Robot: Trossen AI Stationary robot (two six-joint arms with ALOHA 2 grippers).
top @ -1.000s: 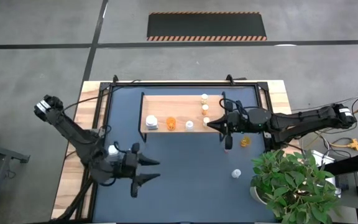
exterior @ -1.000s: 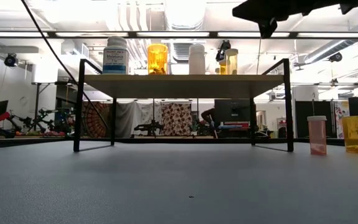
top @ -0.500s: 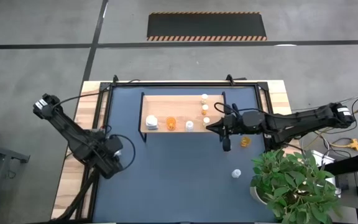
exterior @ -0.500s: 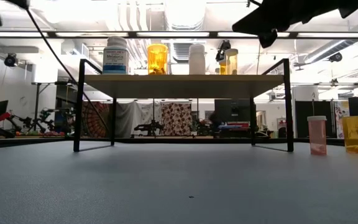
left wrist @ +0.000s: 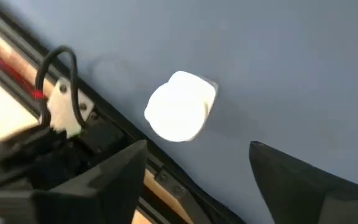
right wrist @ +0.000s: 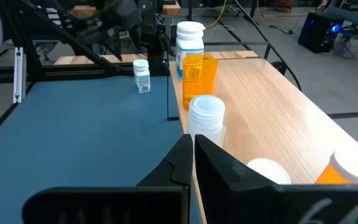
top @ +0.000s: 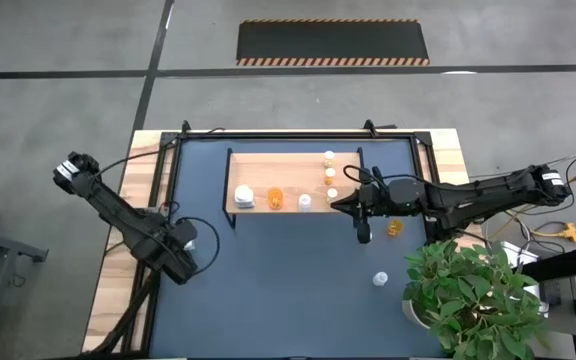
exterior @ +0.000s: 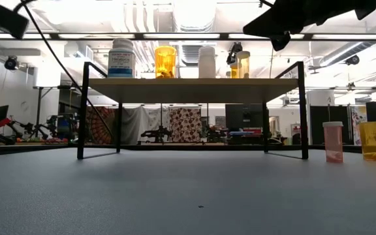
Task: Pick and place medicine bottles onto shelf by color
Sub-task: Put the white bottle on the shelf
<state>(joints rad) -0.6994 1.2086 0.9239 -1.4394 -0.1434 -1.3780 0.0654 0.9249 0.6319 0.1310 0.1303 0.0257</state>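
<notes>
My left gripper is open and points down above a white medicine bottle that stands on the blue tabletop by the left frame rail; its fingers touch nothing. The same bottle shows beside that gripper from above. My right gripper is shut and empty, held level just off the near right corner of the shelf. Several white and orange bottles stand on the shelf, among them a white one and an orange one.
An orange bottle and a pale one stand on the tabletop right of the shelf. A potted plant fills the near right corner. The middle of the blue tabletop is bare.
My left gripper has swung from level to pointing down. It has drawn back toward the table's left edge and sunk, and now stands over the white bottle there. The bottle has stayed where it was.
</notes>
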